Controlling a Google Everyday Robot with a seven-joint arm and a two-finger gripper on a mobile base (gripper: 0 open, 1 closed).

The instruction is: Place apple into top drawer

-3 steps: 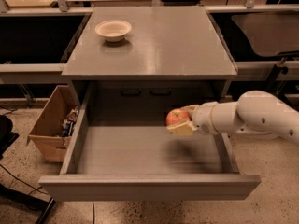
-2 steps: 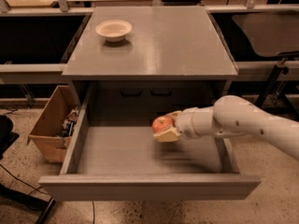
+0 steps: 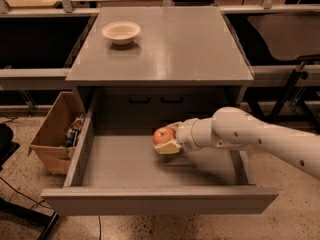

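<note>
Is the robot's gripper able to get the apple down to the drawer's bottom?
Probably yes: the gripper, holding the apple, is inside the open top drawer, with bare floor beneath.

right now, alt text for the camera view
A white robot arm reaches from the right into the open top drawer, its gripper opening around the apple. A bowl sits on the cabinet above; a cardboard box stands at left.

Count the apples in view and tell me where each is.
1. The small round red-orange apple sits in the gripper, inside the open grey top drawer, near its middle. Others might hide in the brown cardboard box.
</note>
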